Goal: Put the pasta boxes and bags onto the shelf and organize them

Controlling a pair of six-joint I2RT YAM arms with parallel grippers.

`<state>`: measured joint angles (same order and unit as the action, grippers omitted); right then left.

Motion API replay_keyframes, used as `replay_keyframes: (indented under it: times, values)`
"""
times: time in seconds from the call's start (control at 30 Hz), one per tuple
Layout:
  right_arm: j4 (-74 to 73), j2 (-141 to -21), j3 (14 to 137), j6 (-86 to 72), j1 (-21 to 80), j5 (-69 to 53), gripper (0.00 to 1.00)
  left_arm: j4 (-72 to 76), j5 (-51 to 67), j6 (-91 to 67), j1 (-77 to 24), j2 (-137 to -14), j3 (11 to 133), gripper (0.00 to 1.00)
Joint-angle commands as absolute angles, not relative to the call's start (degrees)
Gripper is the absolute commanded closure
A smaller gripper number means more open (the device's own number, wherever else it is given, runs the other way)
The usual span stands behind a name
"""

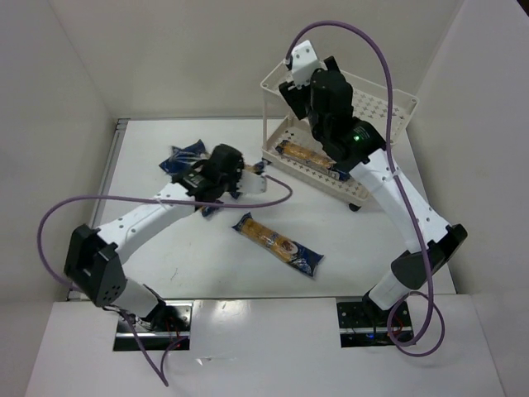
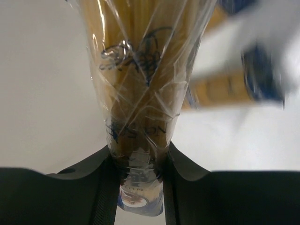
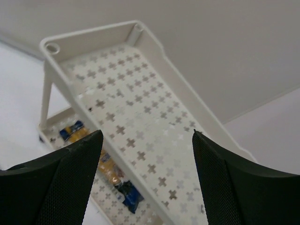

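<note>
Pasta packet (image 2: 136, 84) is clamped by its end in the left gripper (image 2: 139, 161) near the shelf (image 3: 89, 34), probably to slide in lengthwise, while the right gripper (image 3: 146, 140) hangs open over its top tray.

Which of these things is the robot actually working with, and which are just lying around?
In the job: held pasta packet, left gripper gripping it, mid-table packet, packet on lower tray, back-left packets, cart, right gripper.
Just there: purple cables.
</note>
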<state>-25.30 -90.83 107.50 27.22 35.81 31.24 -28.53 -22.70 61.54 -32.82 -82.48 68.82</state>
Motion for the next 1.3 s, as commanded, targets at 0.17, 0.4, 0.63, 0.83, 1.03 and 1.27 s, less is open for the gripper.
replay_keyframes:
  times: [0.17, 0.4, 0.63, 0.83, 1.03, 1.27]
  values:
    - [-13.1, -87.28, 113.82, 32.25, 35.77, 40.52, 0.15, -10.05, -24.53, 69.07, -50.09, -95.69, 84.35, 1.0]
    - [-13.01, -86.23, 115.75, 33.05, 34.02, 41.22, 0.15, -3.25, -18.64, 75.15, -50.62, -109.23, 97.19, 1.0]
    - [-14.41, -83.85, 113.99, 31.99, 30.59, 40.08, 0.15, 4.12, -15.21, 77.87, -50.62, -120.49, 108.27, 1.0]
    - [-14.41, -82.0, 109.61, 33.13, 30.06, 40.08, 0.15, 5.44, -13.27, 77.78, -49.48, -128.67, 117.24, 0.99]
    - [-14.41, -81.47, 108.28, 33.13, 30.06, 40.08, 0.15, 3.0, -12.57, 77.78, -47.2, -134.9, 124.71, 0.82]
    - [-15.03, -81.47, 107.23, 33.66, 30.06, 38.94, 0.12, 0.97, -12.57, 76.46, -47.2, -136.41, 127.18, 0.27]
